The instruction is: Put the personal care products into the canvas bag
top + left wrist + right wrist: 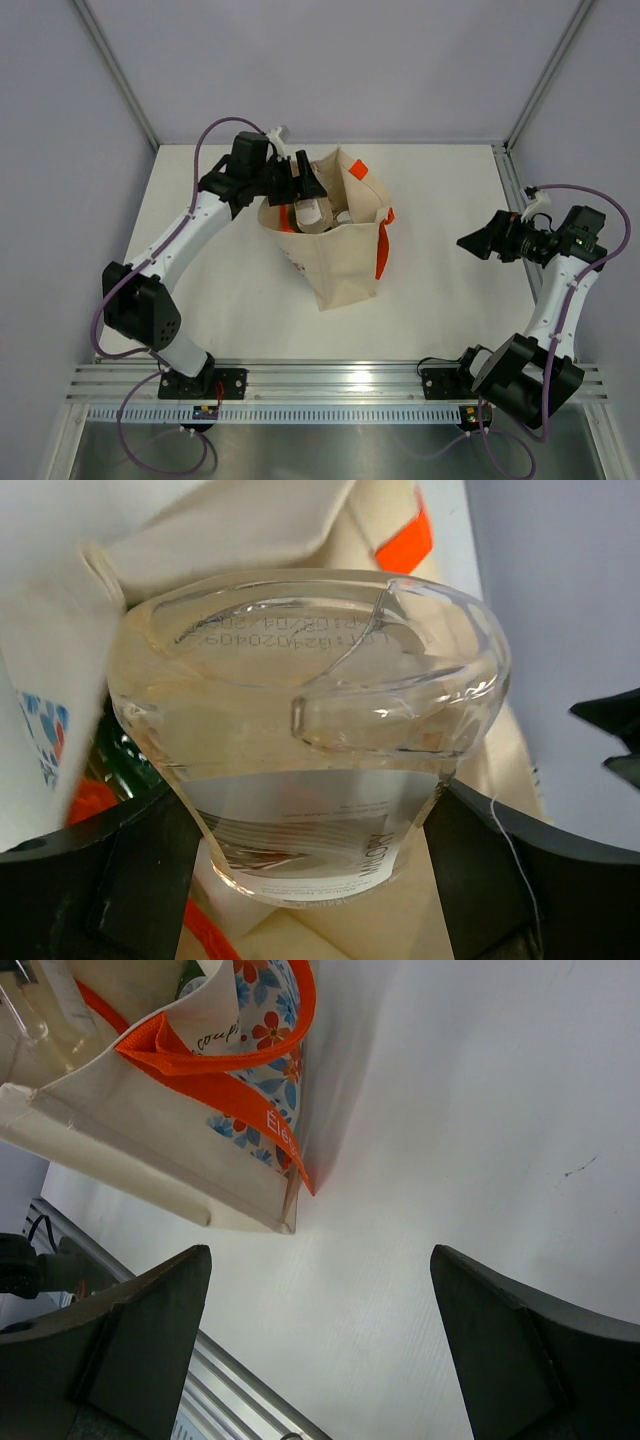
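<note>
Bagging is the step in hand, we judge. Our left pincer (303, 188) hangs over the mouth of the canvas bag (345, 268), and its fingers (110, 880) press on both flanks of a clear plastic bottle (300, 710). The bottle sits between the jaws, with the bag's opening just beneath them.

Its broad base is turned up toward the wrist and its body runs down between the fingers. We therefore take its long axis to be close to upright, top end pointing into the bag. The top itself is hidden.

The next move calls for a short descent and then spreading the jaws, so the bottle drops inside the rim and misses the orange handles (383, 250).

Off to the right, well apart from the bag, our right pincer (478, 243) stands spread wide, holding nothing.
</note>
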`<act>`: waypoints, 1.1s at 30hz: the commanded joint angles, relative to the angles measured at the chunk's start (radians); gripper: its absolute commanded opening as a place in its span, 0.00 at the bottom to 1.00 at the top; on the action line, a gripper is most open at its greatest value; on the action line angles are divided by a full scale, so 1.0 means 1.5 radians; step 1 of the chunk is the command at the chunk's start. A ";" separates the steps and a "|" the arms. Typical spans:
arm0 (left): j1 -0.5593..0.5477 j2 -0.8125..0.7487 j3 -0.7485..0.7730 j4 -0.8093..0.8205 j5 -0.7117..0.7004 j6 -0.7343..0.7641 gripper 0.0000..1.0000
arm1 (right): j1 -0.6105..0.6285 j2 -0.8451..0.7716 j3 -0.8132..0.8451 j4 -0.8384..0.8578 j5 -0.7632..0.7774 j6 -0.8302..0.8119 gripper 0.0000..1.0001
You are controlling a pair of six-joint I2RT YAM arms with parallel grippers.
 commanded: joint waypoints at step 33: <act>-0.016 -0.710 -0.436 -0.069 -0.334 0.233 0.99 | 0.206 -0.182 0.198 0.016 0.429 0.083 0.99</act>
